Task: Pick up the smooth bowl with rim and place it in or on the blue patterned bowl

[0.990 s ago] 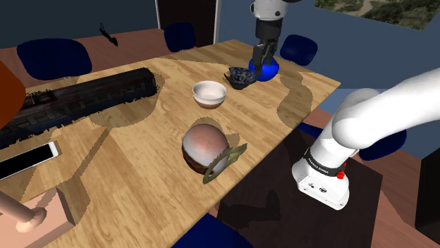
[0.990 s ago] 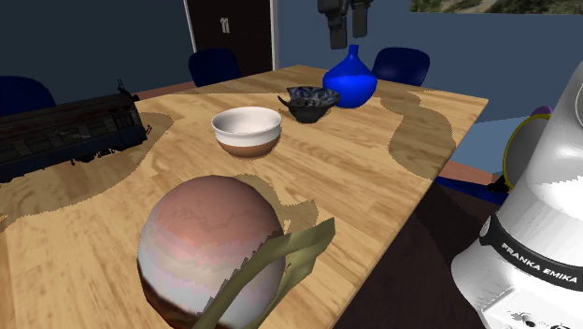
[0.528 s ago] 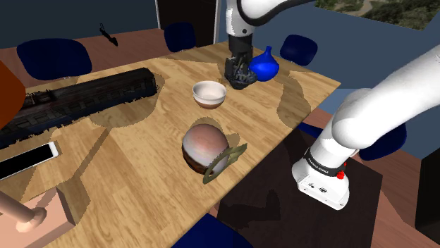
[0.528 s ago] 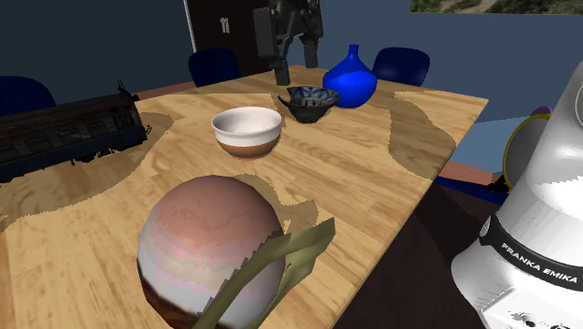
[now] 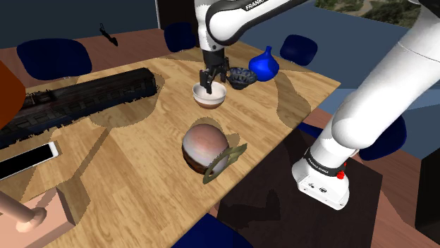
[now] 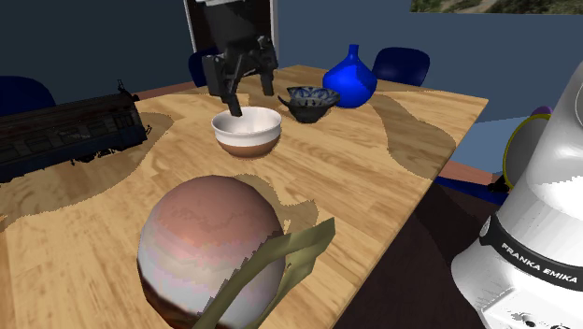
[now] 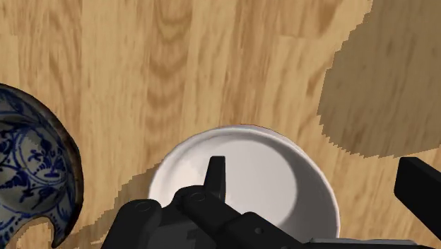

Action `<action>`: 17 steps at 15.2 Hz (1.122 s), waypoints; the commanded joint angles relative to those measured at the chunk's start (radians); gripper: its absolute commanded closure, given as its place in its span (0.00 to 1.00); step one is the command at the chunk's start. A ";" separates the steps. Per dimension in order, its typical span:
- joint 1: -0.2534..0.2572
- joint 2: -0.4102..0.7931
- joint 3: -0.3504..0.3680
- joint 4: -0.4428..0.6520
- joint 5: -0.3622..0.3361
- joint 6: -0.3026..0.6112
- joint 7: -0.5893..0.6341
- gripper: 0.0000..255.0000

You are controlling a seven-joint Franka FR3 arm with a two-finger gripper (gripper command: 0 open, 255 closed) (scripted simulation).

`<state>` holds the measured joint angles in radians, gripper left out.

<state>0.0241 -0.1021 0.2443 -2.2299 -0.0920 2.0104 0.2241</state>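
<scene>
I'm holding my gripper point(image 7: 309, 164) wide open over the white bowl point(image 7: 258, 159). One finger is dipping inside it, the other is hanging outside the rim w/o touching, and nothing's clasped. The bowl is sitting upright on the wooden table point(image 5: 141, 137), just beside the blue patterned bowl point(image 7: 32, 166). It's showing a smooth white inside and a brownish band low on its outer wall.

Wooden table point(image 5: 141, 151) — white bowl point(image 5: 209, 98), patterned bowl point(image 5: 244, 76), blue vase point(image 5: 264, 64)
</scene>
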 commanded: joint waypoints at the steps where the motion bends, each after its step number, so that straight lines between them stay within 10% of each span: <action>1: 0.004 0.089 0.014 0.059 -0.030 0.028 0.047 0.00; 6: 0.027 0.290 0.022 0.213 -0.109 0.065 0.143 0.00; 17: 0.026 0.336 0.010 0.163 -0.135 0.158 0.160 0.00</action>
<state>0.0500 0.2334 0.2550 -2.0655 -0.2264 2.1667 0.3842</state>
